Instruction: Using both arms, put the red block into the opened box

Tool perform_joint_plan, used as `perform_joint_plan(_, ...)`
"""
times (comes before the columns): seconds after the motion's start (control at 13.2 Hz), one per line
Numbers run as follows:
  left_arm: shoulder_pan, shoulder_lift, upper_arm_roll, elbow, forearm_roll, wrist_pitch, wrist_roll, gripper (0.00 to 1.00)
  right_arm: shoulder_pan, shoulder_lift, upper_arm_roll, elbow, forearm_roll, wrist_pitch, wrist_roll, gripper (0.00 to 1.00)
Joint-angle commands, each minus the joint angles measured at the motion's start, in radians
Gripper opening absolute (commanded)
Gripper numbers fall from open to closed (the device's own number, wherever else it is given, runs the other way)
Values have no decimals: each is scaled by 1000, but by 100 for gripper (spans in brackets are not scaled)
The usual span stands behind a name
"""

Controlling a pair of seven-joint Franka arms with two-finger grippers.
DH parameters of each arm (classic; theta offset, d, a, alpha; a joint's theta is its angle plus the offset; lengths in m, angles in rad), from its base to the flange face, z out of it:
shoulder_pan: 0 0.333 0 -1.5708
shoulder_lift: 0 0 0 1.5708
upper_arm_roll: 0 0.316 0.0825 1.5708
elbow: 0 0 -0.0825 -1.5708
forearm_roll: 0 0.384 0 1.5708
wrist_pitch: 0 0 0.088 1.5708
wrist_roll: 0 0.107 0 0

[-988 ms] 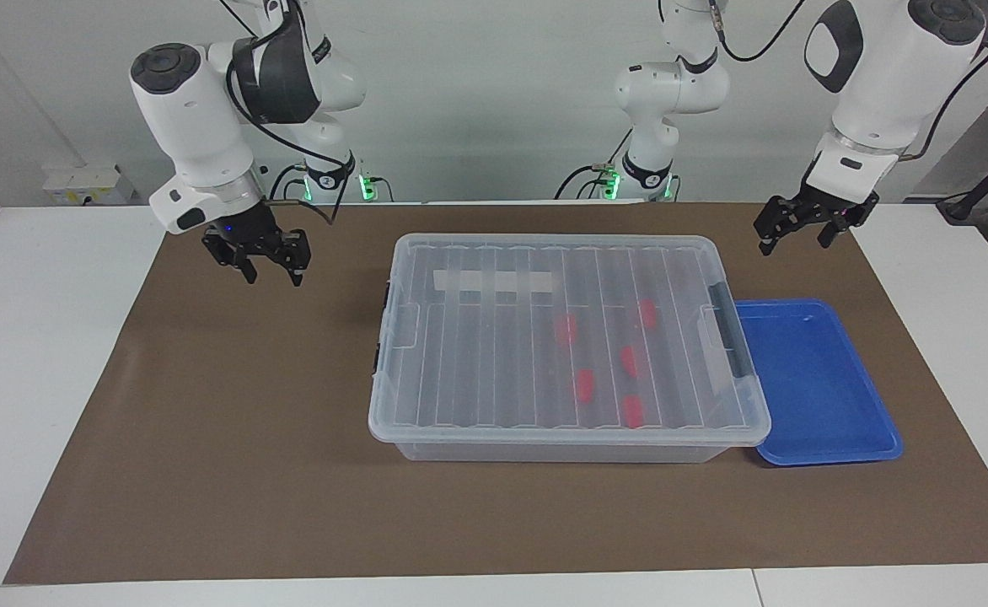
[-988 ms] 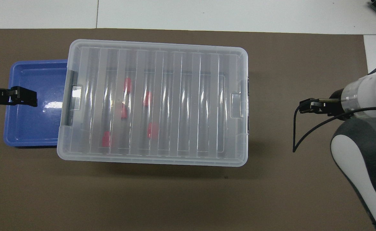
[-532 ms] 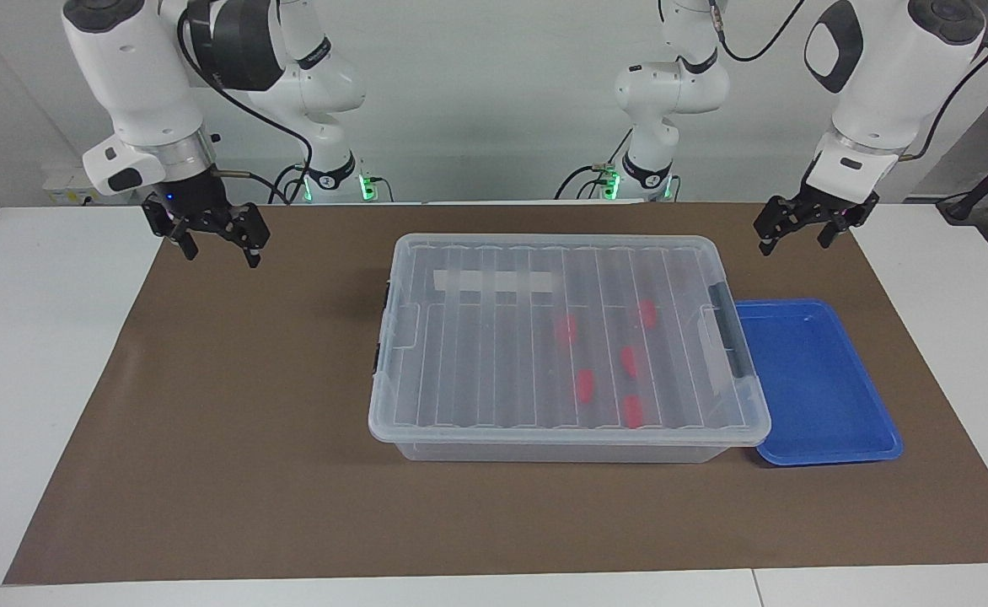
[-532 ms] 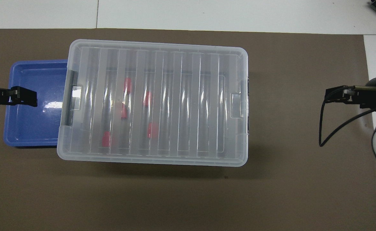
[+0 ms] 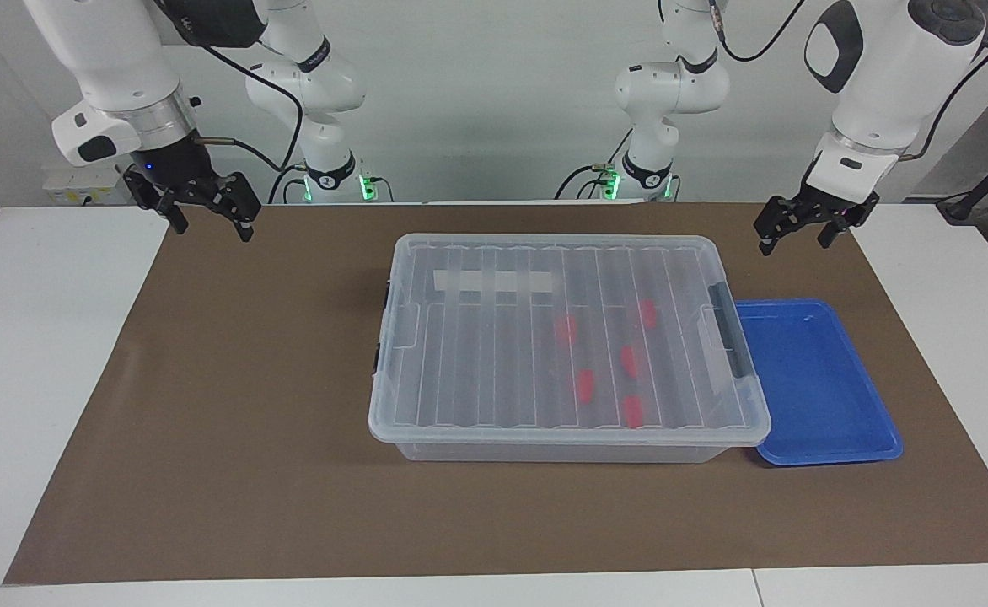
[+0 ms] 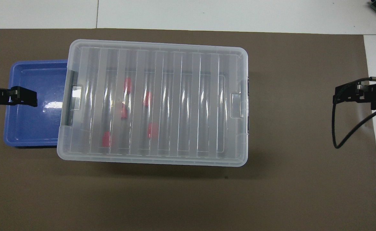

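The box (image 5: 477,371) (image 6: 207,106) is a large clear bin in the middle of the brown mat, with its ribbed lid shut on it. Through the lid I see several red blocks (image 5: 629,361) (image 6: 147,98) lying inside, toward the left arm's end. My left gripper (image 5: 793,243) (image 6: 30,97) hangs open and holds nothing, in the air by the blue tray's outer edge. My right gripper (image 5: 214,231) (image 6: 339,93) is raised over the mat's edge at the right arm's end, open and holding nothing.
A shallow blue tray (image 5: 823,379) (image 6: 30,128) with nothing in it lies against the box at the left arm's end. Black latches (image 5: 726,316) (image 6: 247,106) sit on the box's short sides. The brown mat (image 5: 233,405) lies bare around the box.
My right gripper has risen and swung away from the box toward the right arm's end of the table. The left gripper, box and blocks have not moved.
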Motion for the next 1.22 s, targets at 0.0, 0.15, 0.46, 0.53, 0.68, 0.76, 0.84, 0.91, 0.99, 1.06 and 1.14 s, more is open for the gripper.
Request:
perform_joint_plan(0.0,11,-23,-7,-16,2,-10,8,100,-9,-28,12,-27,13,-27,13,100)
perform_joint_plan(0.15,11,-23,-7,-16,2,-10,8,100,-12,-31,12,-33,14,-30,11,100)
perform_joint_plan(0.46,11,-23,-7,-17,2,-10,8,100,-13,-31,14,-35,14,-36,11,100)
perform_joint_plan(0.53,11,-23,-7,-17,2,-10,8,100,-13,-31,14,-36,14,-36,11,100)
perform_joint_plan(0.68,11,-23,-7,-16,2,-10,8,100,-12,-32,14,-38,14,-36,8,100)
perform_joint_plan(0.76,11,-23,-7,-17,2,-10,8,100,-10,-32,14,-38,14,-38,7,100)
perform_joint_plan(0.84,11,-23,-7,-16,2,-10,8,100,-10,-32,14,-38,14,-38,-5,100)
perform_joint_plan(0.91,11,-23,-7,-16,2,-10,8,100,-12,-32,14,-39,14,-38,-25,100)
perform_joint_plan(0.99,11,-23,-7,-16,2,-10,8,100,-13,-32,14,-39,14,-38,-35,100)
perform_joint_plan(1.06,11,-23,-7,-17,2,-10,8,100,-13,-32,14,-39,14,-38,-35,100)
perform_joint_plan(1.14,11,-23,-7,-17,2,-10,8,100,-13,-32,14,-42,14,-38,-35,100)
